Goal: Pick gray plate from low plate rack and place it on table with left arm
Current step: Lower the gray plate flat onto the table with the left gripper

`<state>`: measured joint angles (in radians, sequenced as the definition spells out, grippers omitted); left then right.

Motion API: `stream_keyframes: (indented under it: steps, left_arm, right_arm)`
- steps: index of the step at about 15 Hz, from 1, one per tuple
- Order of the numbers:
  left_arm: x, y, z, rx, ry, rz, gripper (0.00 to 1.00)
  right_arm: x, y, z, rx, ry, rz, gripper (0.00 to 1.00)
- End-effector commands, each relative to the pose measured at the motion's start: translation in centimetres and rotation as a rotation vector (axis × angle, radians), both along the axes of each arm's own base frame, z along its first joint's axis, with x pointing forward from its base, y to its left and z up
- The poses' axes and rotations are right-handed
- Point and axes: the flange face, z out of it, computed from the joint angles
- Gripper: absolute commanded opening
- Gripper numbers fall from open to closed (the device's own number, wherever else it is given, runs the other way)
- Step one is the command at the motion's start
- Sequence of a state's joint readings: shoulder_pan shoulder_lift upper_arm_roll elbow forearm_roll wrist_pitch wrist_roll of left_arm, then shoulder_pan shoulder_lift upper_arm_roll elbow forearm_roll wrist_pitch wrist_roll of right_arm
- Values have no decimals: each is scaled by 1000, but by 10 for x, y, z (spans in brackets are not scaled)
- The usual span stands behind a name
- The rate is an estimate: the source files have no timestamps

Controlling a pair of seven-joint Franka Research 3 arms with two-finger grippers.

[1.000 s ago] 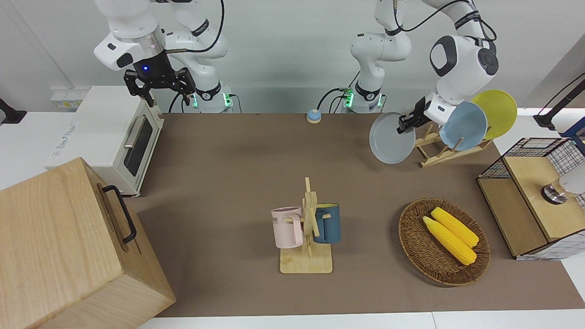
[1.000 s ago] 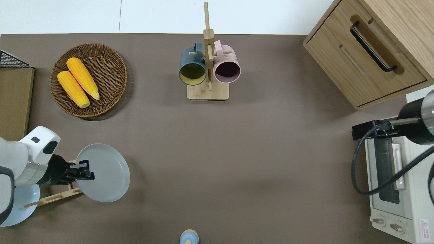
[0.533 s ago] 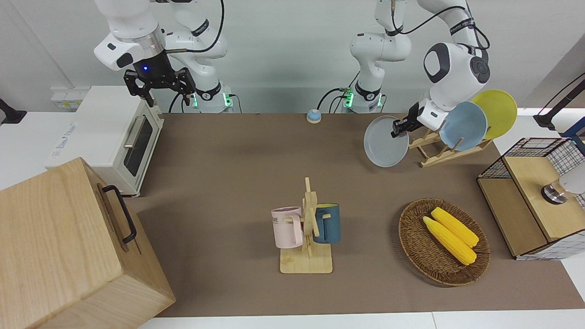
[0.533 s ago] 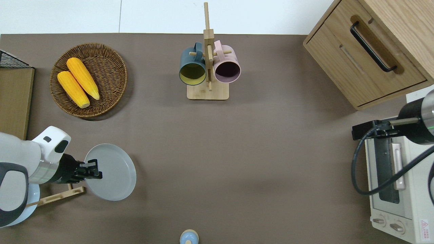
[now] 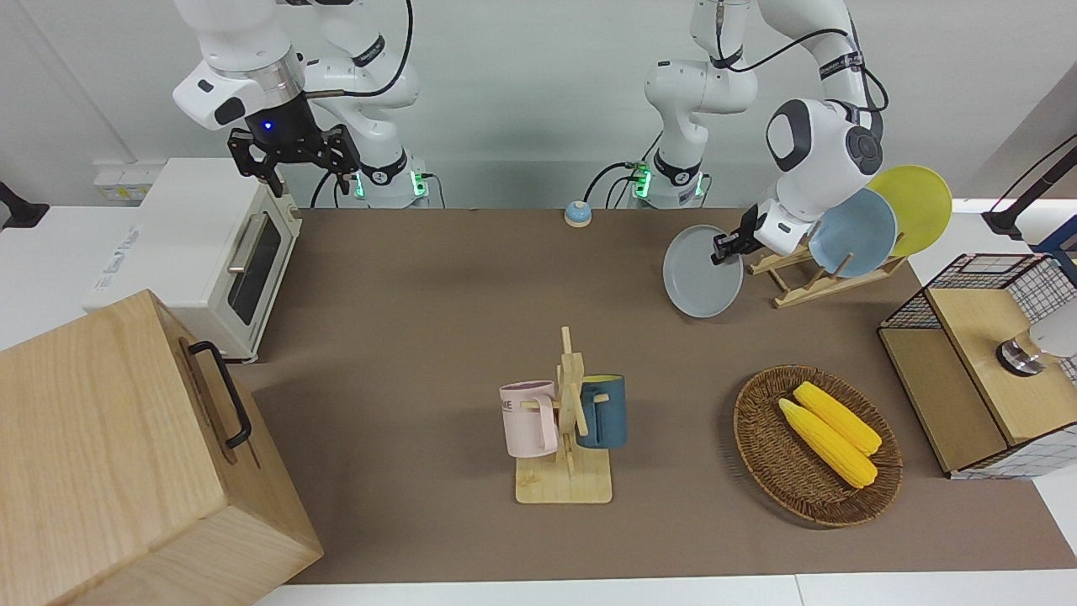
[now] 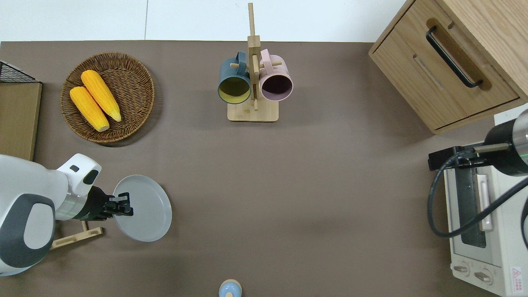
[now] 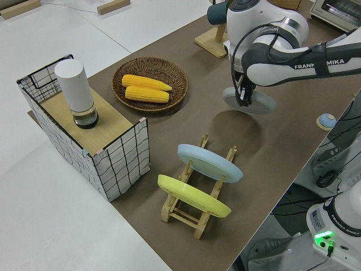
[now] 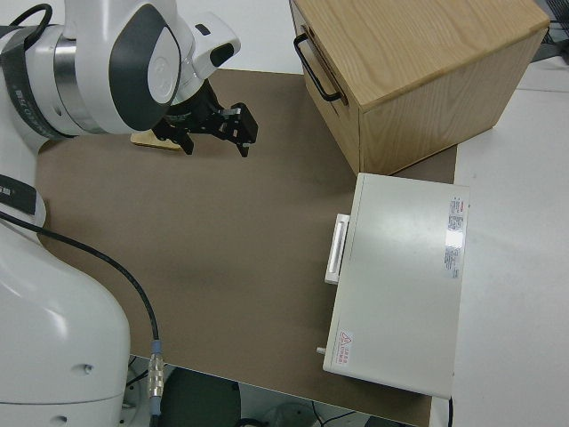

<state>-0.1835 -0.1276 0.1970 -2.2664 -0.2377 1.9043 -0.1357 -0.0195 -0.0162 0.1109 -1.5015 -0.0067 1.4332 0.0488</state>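
overhead: low plate rack (image 6: 76, 237) mostly hidden under left arm (image 6: 29, 218) | toaster oven (image 6: 486, 231) cut by edge

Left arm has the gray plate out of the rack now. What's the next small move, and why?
Probably lower it and level it out over the bare matting. The left gripper is shut on the rim of the gray plate, which hangs tilted in the air, clear of the low plate rack. The table under it looks bare, with the wicker basket well away.
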Motion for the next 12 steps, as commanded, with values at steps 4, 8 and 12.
stream_keyframes:
  steps: [4,8,12]
  left_arm:
    - [0,-6,-13,-1,-19,21,106]
    - [1,-9,-15,2,-18,17,175]
    - [2,-9,-14,11,-25,8,687]
  right_arm:
    - [-2,-2,3,17,8,-15,990]
    - [-2,-2,3,17,8,-15,990]
    - [-2,-2,3,17,8,-15,990]
